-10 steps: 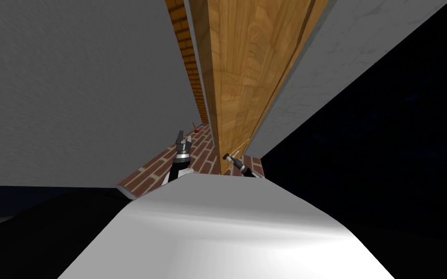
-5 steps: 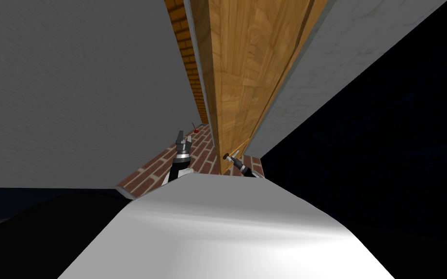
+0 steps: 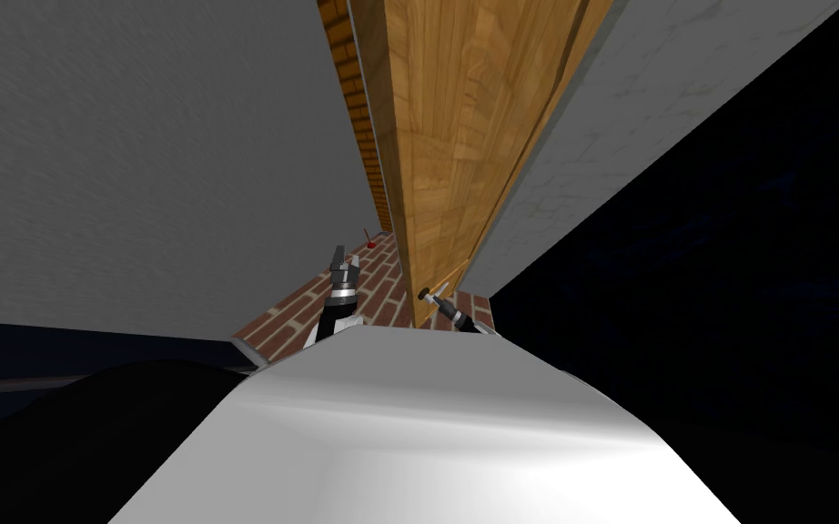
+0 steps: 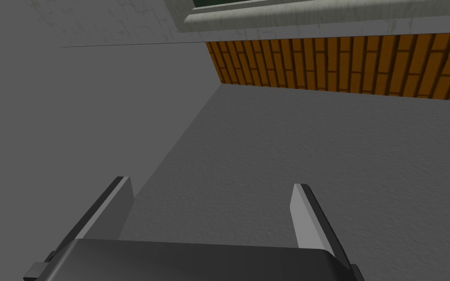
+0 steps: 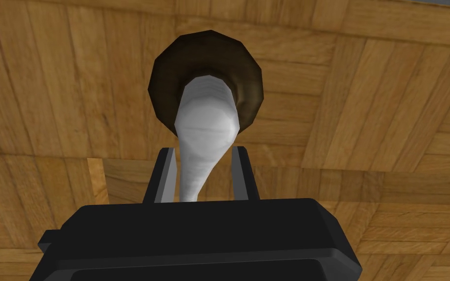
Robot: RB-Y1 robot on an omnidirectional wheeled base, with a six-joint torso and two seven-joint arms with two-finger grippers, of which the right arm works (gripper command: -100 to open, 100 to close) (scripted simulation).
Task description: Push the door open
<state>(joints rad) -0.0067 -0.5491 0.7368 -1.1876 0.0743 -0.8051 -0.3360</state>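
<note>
A wooden door [image 3: 445, 136] stands ajar ahead of me, its free edge towards me. My right gripper [image 3: 439, 293] is at the door's handle [image 3: 426, 294]. In the right wrist view the white lever handle [image 5: 204, 127] comes out of a dark round rose on the door [image 5: 365, 122], and my right gripper [image 5: 203, 150] is open around the lever, one finger on each side. My left gripper [image 3: 343, 256] is raised to the left of the door's edge, over the brick floor. In the left wrist view it [image 4: 212, 184] is open, with nothing between the fingers.
A grey wall [image 3: 136, 164] runs close along my left, and a pale wall [image 3: 627, 100] flanks the door on the right. Red brick floor [image 3: 381, 282] shows through the gap, with a small red object [image 3: 369, 244] on it. A black area [image 3: 754, 273] lies to the right.
The whole head view has shifted slightly, so I have moved a little. The gap beside the door's edge looks a touch narrower. Both grippers keep their places.
</note>
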